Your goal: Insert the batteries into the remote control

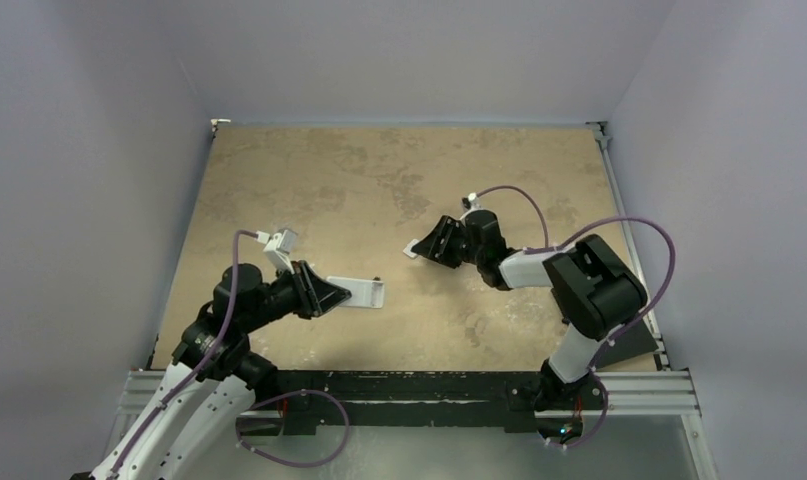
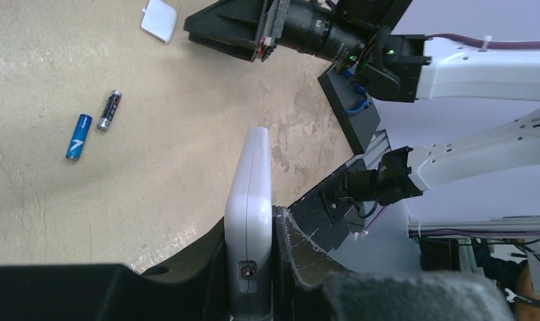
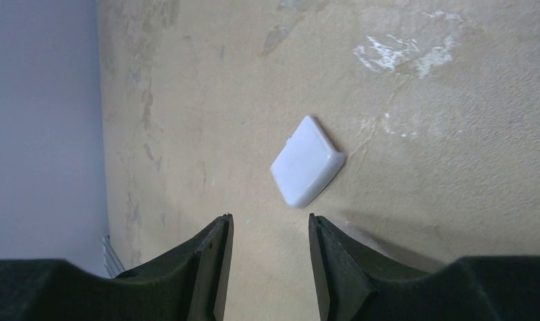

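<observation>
1. Left hand (image 2: 250,257): closed on one end of the remote control (image 2: 250,200). Its wrist view shows the narrow white edge of the handset clamped between both fingers, with the rest projecting forward past the fingertips.
2. From above, the remote control (image 1: 365,293) shows as a white rectangle extending rightward from the left hand (image 1: 329,296), in the near-left part of the worktop (image 1: 379,180). It is held well above the surface.
3. The blue battery (image 2: 79,136) and the dark battery (image 2: 110,110) lie loose on the worktop, just beside each other and roughly parallel, on the far side of the remote and apart from it. From above, only a small dark speck near the handset's free end possibly marks them.
4. Right hand (image 3: 270,222): fingers parted, nothing between them. It sits low over the middle of the worktop, pointing left (image 1: 429,245).
5. A small white cover piece (image 3: 307,162) lies flat on the worktop just ahead of the right fingertips, clear of both.
</observation>
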